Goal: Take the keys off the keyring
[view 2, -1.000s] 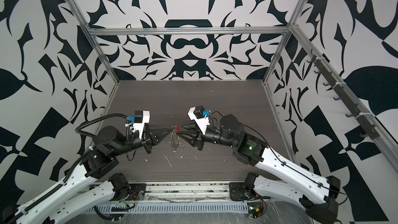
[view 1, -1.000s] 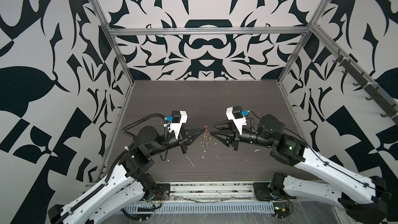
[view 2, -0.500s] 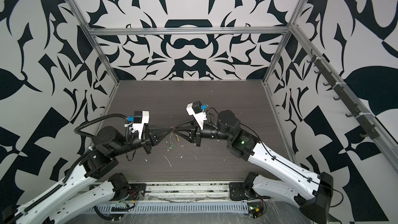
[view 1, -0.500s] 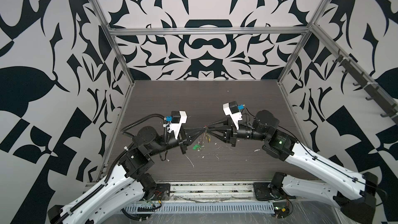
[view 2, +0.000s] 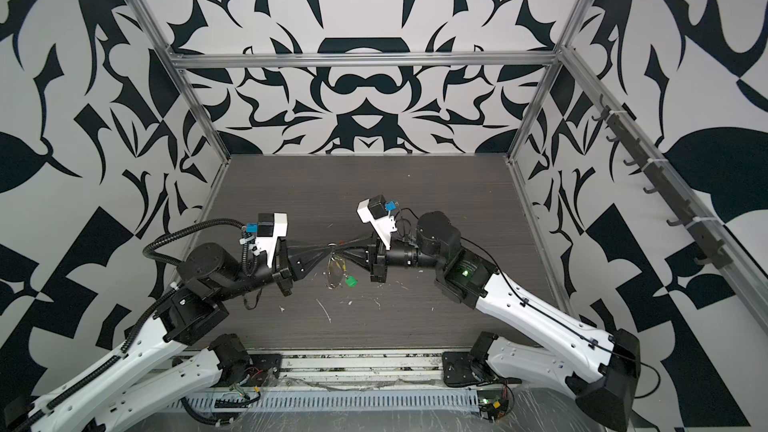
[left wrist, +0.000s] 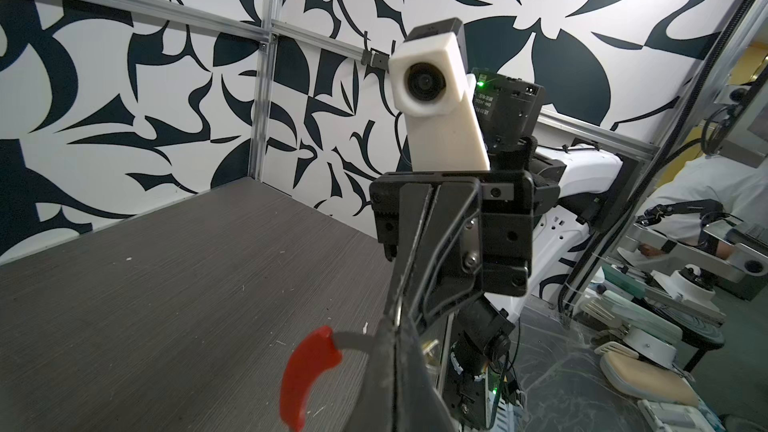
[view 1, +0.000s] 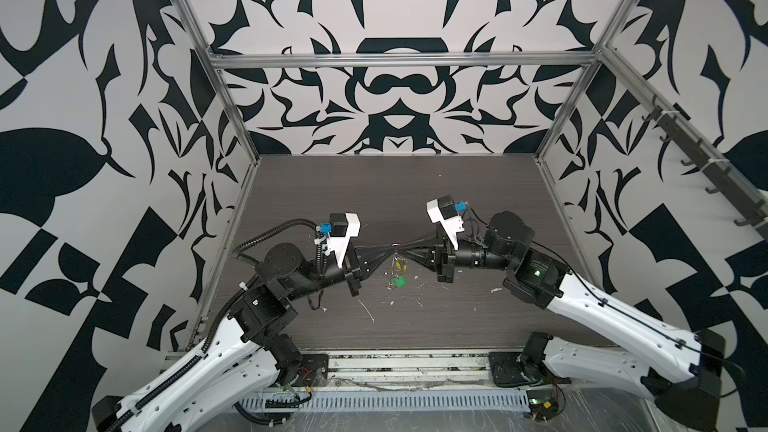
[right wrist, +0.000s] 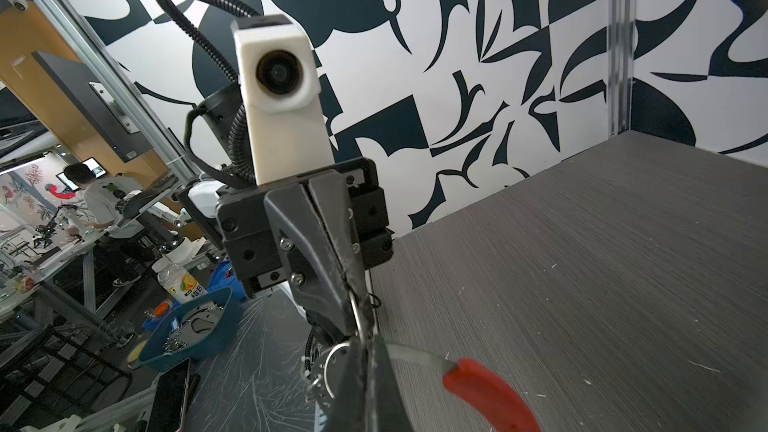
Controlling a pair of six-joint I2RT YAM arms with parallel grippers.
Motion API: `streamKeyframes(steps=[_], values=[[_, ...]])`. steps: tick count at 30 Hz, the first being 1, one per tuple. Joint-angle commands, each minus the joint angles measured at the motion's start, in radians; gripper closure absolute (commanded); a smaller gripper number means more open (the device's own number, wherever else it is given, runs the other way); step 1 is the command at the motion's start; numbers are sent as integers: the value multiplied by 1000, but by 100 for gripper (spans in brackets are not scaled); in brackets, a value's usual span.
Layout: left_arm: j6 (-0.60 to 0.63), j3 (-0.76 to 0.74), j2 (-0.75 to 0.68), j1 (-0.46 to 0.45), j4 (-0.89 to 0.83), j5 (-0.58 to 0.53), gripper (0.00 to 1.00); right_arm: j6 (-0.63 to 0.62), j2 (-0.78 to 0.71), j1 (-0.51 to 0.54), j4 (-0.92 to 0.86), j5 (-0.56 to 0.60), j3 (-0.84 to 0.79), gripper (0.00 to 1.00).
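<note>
i have the left tool (view 1: 390,248) and right tool (view 1: 408,252) tip to tip above the tabletop (view 1: 415,193), both clamped tight on the keyring (view 1: 392,272) wire beside its red sleeve (left wrist: 307,371). the loop hangs below them with the yellow key (view 1: 400,264) and, lower, the green key (view 1: 400,282).

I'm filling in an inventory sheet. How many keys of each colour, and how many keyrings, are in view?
green key: 1
yellow key: 1
keyring: 1
Total: 3
</note>
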Motion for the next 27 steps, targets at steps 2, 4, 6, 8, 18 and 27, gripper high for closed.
streamKeyframes(steps=[2, 4, 6, 8, 18, 27], values=[[-6, 43, 1, 0, -19, 10, 95, -12, -7, -14, -6, -31, 28, 100], [-6, 53, -2, -1, -50, 11, 77, -28, -11, -26, -62, -39, 41, 100], [-3, 68, -5, -1, -98, 11, 67, -53, -17, -38, -136, -46, 61, 100], [6, 102, 4, -1, -177, 14, 63, -92, -19, -45, -234, -51, 93, 100], [94, 331, 163, -1, -593, 103, 61, -237, 33, -53, -565, -69, 250, 100], [131, 428, 257, -1, -719, 180, 68, -295, 83, -53, -687, -104, 337, 100]])
